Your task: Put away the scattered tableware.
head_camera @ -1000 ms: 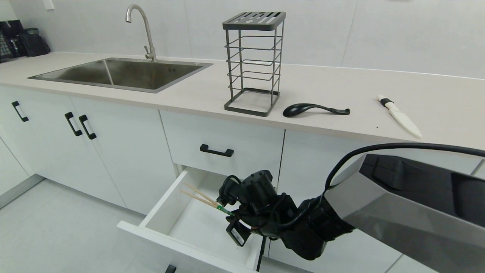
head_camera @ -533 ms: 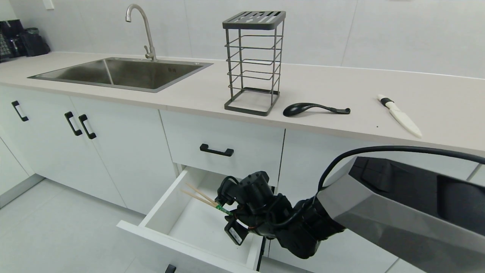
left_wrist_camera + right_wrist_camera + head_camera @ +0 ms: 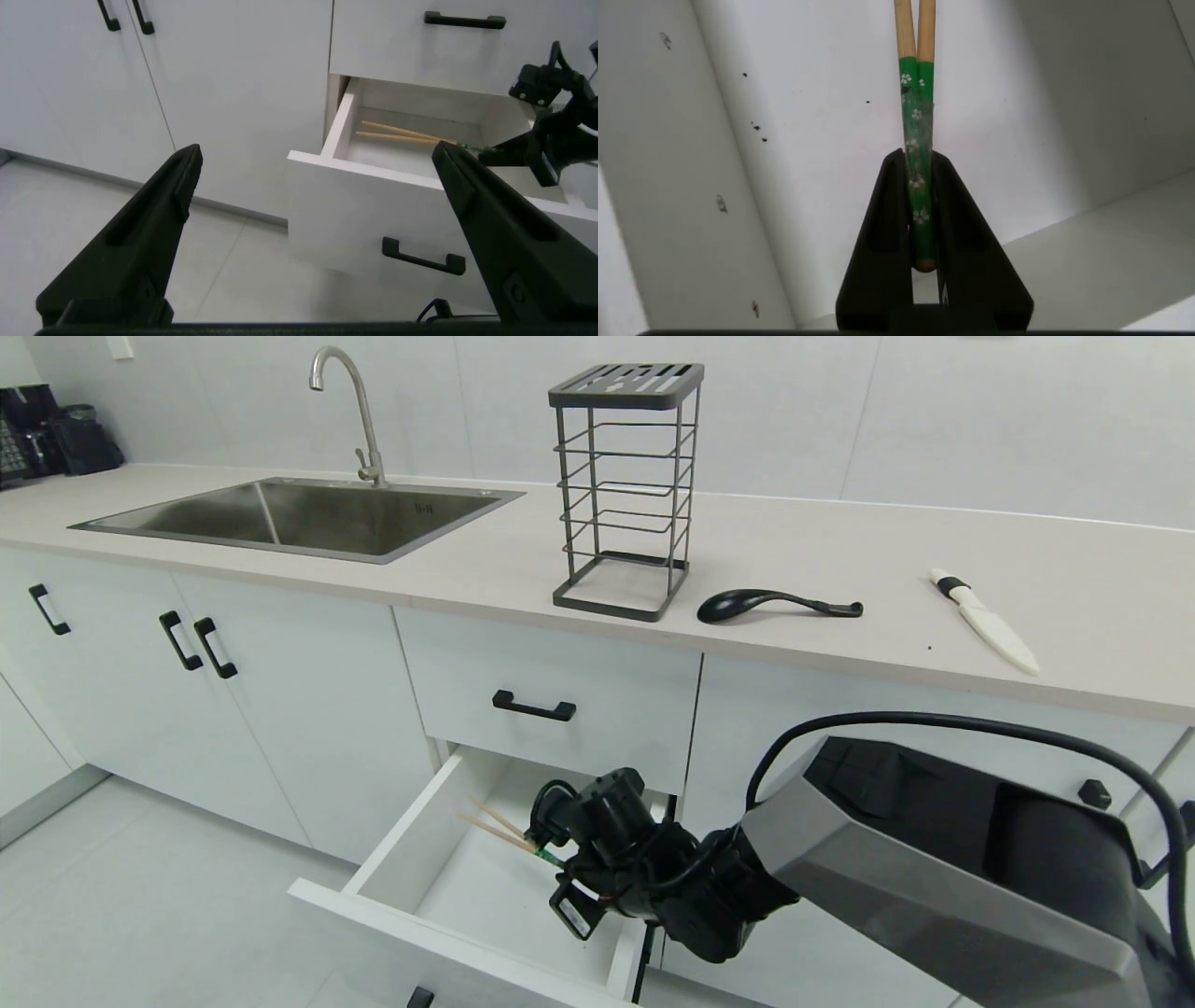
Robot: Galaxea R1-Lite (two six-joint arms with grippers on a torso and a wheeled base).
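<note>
A pair of wooden chopsticks [image 3: 499, 826] with green ends [image 3: 915, 140] is clamped in my right gripper [image 3: 553, 855], which is shut on them [image 3: 920, 224]. They hang inside the open white drawer [image 3: 448, 933] below the counter, tips pointing toward its left wall. A black spoon [image 3: 775, 605] and a white knife [image 3: 985, 621] lie on the counter. My left gripper [image 3: 316, 154] is open and holds nothing, low beside the drawer front [image 3: 374, 215]; from there I see the chopsticks [image 3: 402, 135] and the right gripper [image 3: 551, 140].
A dark wire rack [image 3: 625, 490] stands on the counter left of the spoon. A steel sink [image 3: 299, 518] with a tap is at the far left. A shut drawer with a black handle [image 3: 533, 708] sits right above the open one.
My right arm has shifted left and a little lower, carrying the chopsticks deeper over the drawer. Spoon and knife have not moved.
</note>
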